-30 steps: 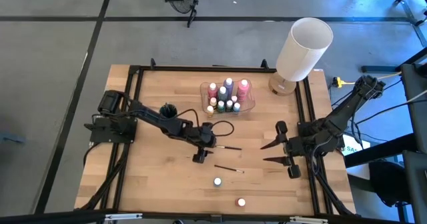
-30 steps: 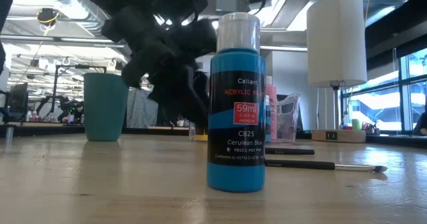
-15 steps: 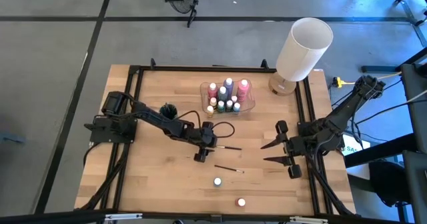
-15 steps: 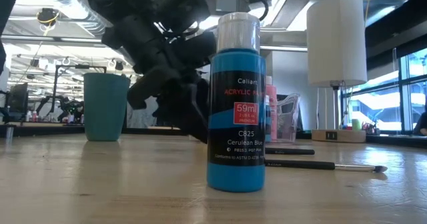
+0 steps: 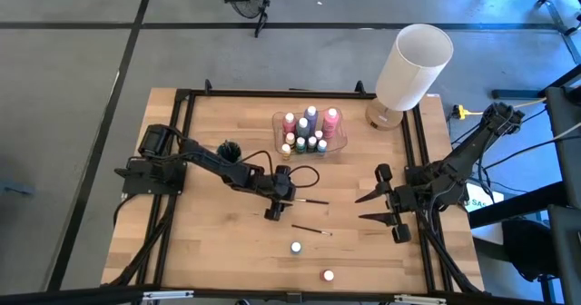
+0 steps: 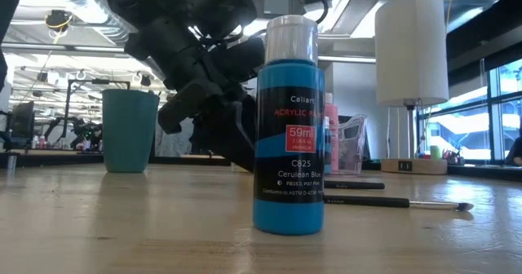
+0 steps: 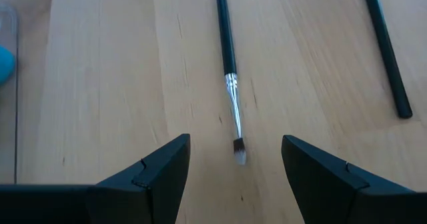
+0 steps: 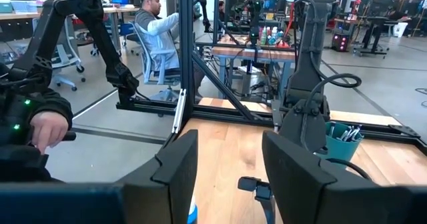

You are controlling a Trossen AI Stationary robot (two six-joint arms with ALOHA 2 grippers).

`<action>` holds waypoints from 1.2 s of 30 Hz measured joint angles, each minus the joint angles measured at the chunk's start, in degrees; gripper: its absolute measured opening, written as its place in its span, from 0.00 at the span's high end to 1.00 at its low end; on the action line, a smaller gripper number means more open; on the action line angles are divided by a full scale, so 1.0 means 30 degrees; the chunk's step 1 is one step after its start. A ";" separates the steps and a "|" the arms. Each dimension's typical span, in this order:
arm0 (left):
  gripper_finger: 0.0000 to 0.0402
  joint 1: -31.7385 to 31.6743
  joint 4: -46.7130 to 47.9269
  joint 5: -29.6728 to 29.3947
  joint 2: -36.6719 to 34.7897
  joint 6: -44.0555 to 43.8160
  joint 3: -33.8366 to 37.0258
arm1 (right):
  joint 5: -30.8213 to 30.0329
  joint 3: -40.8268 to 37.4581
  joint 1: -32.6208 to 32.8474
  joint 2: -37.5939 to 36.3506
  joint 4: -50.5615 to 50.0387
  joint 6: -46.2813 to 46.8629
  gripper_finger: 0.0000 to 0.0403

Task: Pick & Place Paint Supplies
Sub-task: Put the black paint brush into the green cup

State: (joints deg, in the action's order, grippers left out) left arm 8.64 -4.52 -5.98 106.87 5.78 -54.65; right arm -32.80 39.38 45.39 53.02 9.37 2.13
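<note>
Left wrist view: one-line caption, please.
Open left gripper poised over a paintbrush lying on the wooden table.

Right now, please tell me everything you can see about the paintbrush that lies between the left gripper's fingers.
The paintbrush is thin, with a glossy black handle, a short silver metal collar and a small pale bristle tip. It lies flat on the wooden table, tip toward the open left gripper, whose fingers stand on either side without touching it. A second dark brush handle lies nearby, apart from it. In the high view it rests just right of that gripper.
</note>
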 joint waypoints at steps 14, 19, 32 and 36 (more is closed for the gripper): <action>0.42 -0.0036 -0.1387 0.0095 0.1668 0.0250 -0.0080 | -0.0007 0.0000 -0.0645 0.1149 0.0524 -0.0015 0.58; 0.42 -0.0032 -0.1189 0.0347 0.1705 0.0248 -0.0058 | -0.0007 0.0007 -0.0663 0.1149 0.0581 -0.0015 0.58; 0.42 -0.0123 -0.0260 0.0969 0.1727 -0.1727 -0.0107 | -0.0015 0.0007 -0.0663 0.1149 0.0559 -0.0015 0.58; 0.42 -0.0117 -0.0246 0.0979 0.1727 -0.1942 -0.0087 | -0.0015 0.0007 -0.0663 0.1149 0.0559 -0.0015 0.58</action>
State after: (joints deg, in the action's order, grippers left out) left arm 8.29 -5.26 -3.04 112.05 -0.04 -54.92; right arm -32.84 39.40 43.40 56.47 11.05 2.09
